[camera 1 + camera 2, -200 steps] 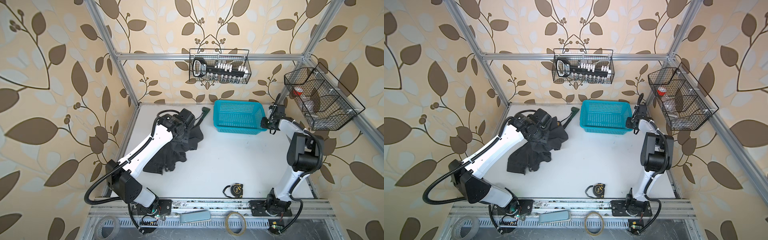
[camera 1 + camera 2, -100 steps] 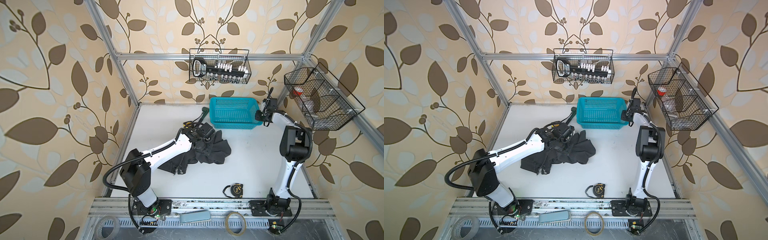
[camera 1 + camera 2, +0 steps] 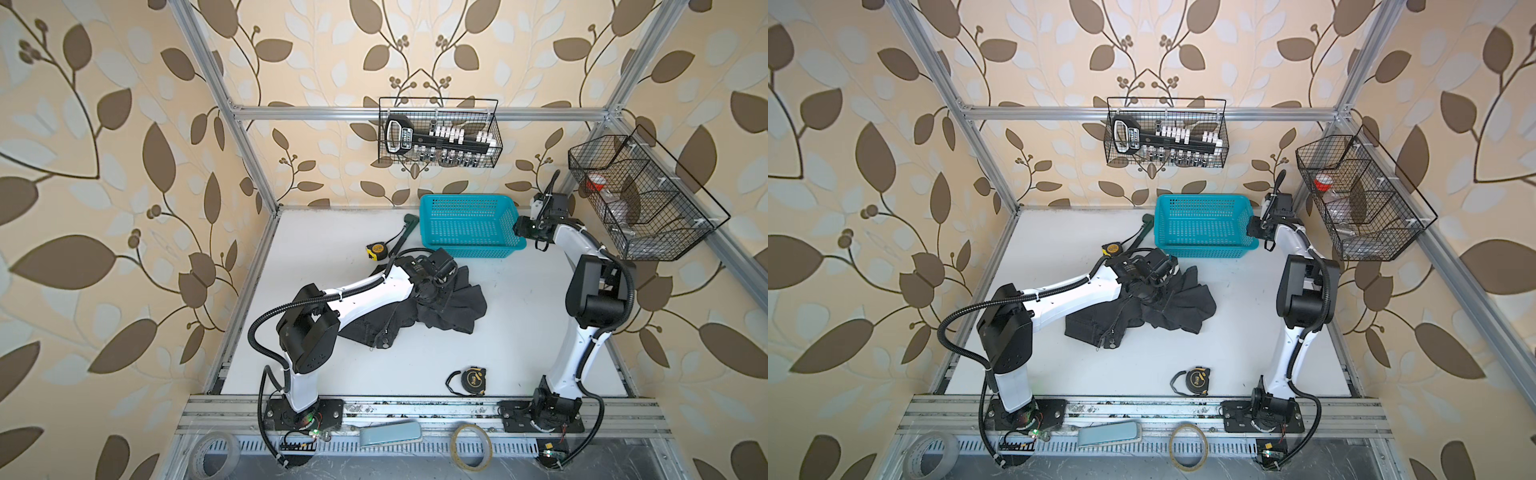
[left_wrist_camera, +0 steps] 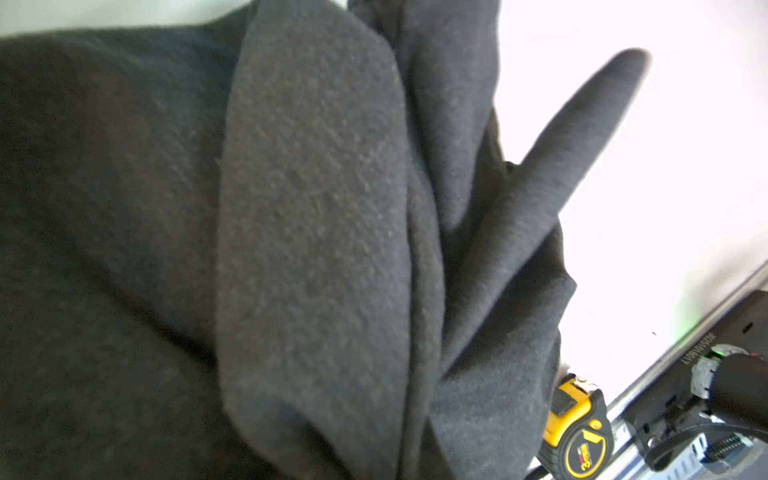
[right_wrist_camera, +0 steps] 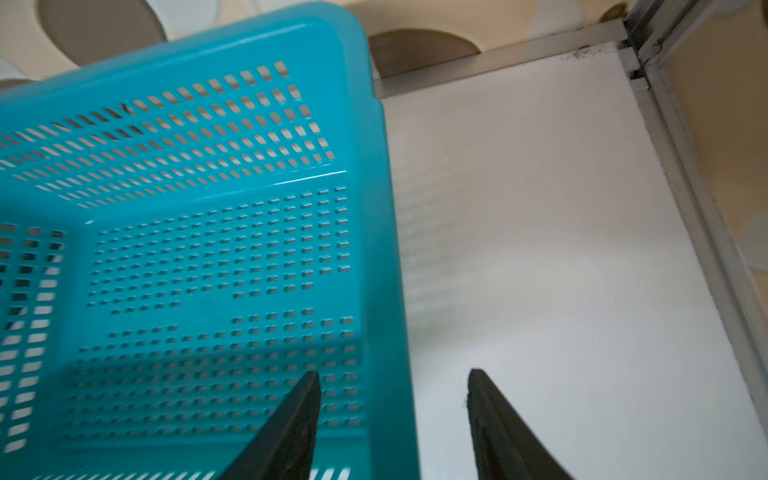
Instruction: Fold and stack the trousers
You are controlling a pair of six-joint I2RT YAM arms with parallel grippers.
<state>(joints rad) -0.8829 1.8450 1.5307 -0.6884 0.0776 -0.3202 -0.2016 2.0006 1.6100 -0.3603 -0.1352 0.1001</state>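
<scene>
The trousers [image 3: 451, 305] [image 3: 1181, 309] lie as a crumpled charcoal-black heap mid-table in both top views. My left gripper [image 3: 441, 279] [image 3: 1162, 277] is over the heap's back edge. Dark cloth [image 4: 311, 249] fills the left wrist view and hides the jaws. The turquoise basket [image 3: 469, 199] [image 3: 1203, 198] stands empty against the back wall. My right gripper [image 5: 392, 386] [image 3: 521, 227] is open astride the basket's right wall [image 5: 380, 232], one finger inside and one outside, with the rim free between them.
A yellow tape measure [image 3: 376, 250] [image 3: 1112, 248] and a dark green tool [image 3: 409, 226] lie behind the heap. A black tape measure [image 3: 471, 379] [image 4: 575, 436] sits near the front rail. Wire baskets hang on the back wall [image 3: 440, 133] and right wall [image 3: 640, 199].
The left arm dragged the trousers from the back left toward mid-table, uncovering the yellow tape measure. The basket shifted back to the wall and the right jaws spread apart.
</scene>
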